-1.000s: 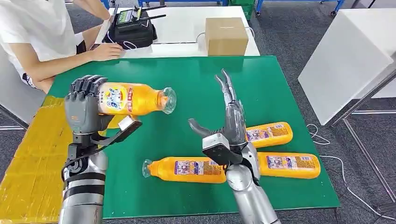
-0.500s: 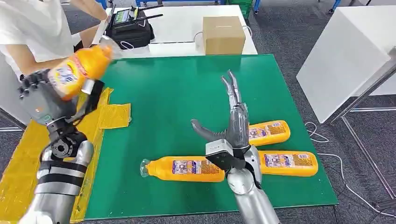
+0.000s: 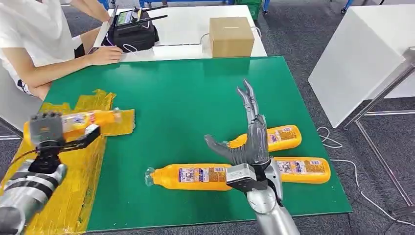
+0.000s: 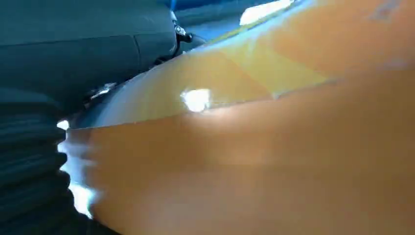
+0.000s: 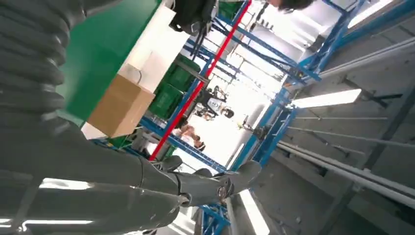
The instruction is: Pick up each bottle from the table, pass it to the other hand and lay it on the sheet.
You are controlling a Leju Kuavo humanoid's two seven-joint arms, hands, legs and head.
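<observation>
Orange bottles: three on table [image 3: 195, 83], one held [image 3: 90, 119].

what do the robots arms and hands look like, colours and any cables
Both arms are silver metal tubes with rounded joints. The left arm carries black bands around its forearm and a thin black cable looping near the wrist. The left hand is dark grey with a boxy back. The right hand is dark grey with long slender fingers and a grey block mounted at its wrist, above the silver right arm.
</observation>
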